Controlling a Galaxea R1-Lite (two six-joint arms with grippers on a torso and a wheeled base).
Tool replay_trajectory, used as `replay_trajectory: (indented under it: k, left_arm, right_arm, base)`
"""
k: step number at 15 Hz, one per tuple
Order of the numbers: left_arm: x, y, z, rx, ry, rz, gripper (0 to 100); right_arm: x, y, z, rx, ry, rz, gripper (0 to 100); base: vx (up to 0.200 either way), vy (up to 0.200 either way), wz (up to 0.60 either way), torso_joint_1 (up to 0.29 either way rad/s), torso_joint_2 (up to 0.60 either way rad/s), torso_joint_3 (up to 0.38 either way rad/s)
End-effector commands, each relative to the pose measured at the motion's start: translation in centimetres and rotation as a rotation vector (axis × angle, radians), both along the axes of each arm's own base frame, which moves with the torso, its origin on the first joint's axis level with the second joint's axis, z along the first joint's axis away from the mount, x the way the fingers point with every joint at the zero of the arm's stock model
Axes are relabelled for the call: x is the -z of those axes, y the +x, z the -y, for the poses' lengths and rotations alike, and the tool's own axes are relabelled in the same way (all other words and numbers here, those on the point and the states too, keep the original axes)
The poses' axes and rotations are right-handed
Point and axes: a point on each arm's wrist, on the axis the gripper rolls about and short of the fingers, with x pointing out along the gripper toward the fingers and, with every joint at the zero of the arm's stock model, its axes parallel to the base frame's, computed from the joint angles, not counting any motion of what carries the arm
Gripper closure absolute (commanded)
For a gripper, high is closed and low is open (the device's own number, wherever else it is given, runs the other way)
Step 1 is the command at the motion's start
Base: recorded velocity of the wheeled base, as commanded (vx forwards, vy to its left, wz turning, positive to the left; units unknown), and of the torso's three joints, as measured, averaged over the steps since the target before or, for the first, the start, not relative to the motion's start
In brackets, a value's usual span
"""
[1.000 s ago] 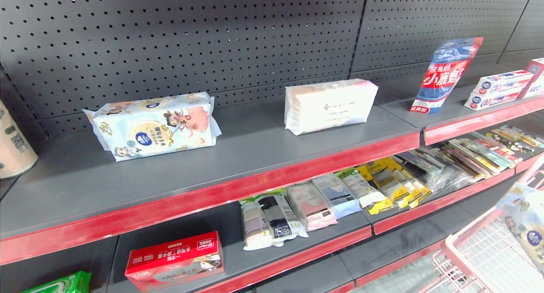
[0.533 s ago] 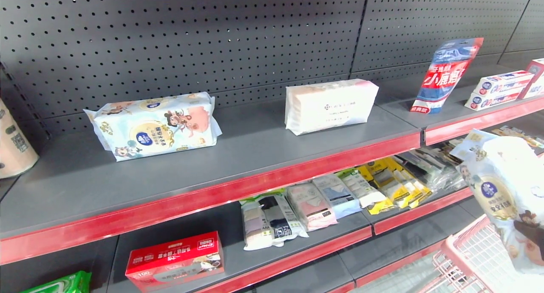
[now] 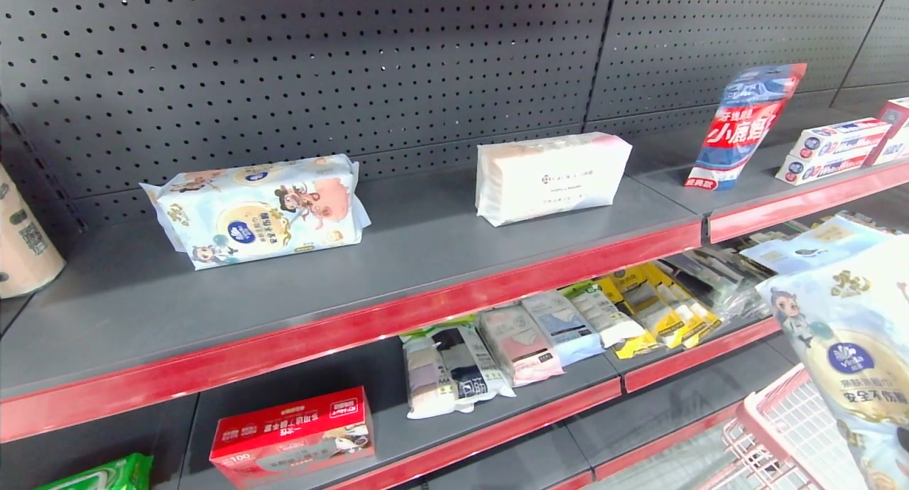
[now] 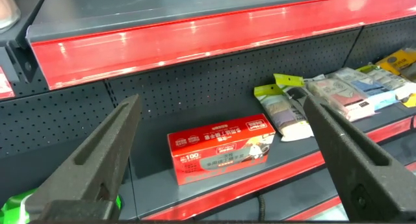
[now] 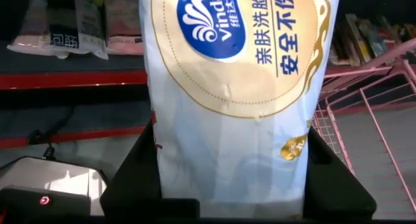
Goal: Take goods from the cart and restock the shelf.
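Observation:
A pale-blue tissue pack with cartoon figures hangs at the far right of the head view, above the pink cart. My right gripper is shut on that pack, with a black finger on each side of its lower part. A matching pack lies on the grey top shelf, with a white pack to its right. My left gripper is open and holds nothing, low in front of the lower shelf and facing a red box.
The top shelf has bare room between and in front of the two packs. A red-and-blue pouch and toothpaste boxes stand farther right. Packets of underwear fill the lower shelf. A paper roll sits at the far left.
The held tissue pack has risen from the cart at the right edge and now looms larger and nearer in the head view. The shelf goods have not moved.

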Motion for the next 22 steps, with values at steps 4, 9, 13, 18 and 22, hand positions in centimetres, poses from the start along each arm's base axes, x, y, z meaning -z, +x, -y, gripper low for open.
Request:
replay_trajectory:
  k: [4, 9, 13, 18, 22]
  left_arm:
    - [0.0, 0.01, 0.0, 0.0, 0.0, -0.001, 0]
    - [0.0, 0.01, 0.0, 0.0, 0.0, -0.001, 0]
    - [0.0, 0.01, 0.0, 0.0, 0.0, -0.001, 0]
    - [0.0, 0.01, 0.0, 0.0, 0.0, -0.001, 0]
    - [0.0, 0.01, 0.0, 0.0, 0.0, -0.001, 0]
  right_arm:
    - [0.24, -0.58, -0.03, -0.005, -0.002, 0.024, 100]
    - [0.37, -0.53, -0.03, -0.012, -0.019, 0.021, 100]
    - [0.09, -0.32, -0.02, -0.02, -0.041, 0.021, 100]
    - [0.06, -0.16, -0.02, -0.029, -0.063, 0.015, 100]
    - [0.06, -0.16, -0.02, -0.033, -0.07, 0.015, 100]
  base:
    - [0.0, 0.0, 0.0, 0.0, 0.0, 0.0]
    - [0.0, 0.0, 0.0, 0.151, -0.34, -0.188]
    - [0.0, 0.0, 0.0, 0.241, -0.53, -0.286]
    - [0.0, 0.0, 0.0, 0.184, -0.39, -0.21]
    - [0.0, 0.0, 0.0, 0.17, -0.36, -0.185]
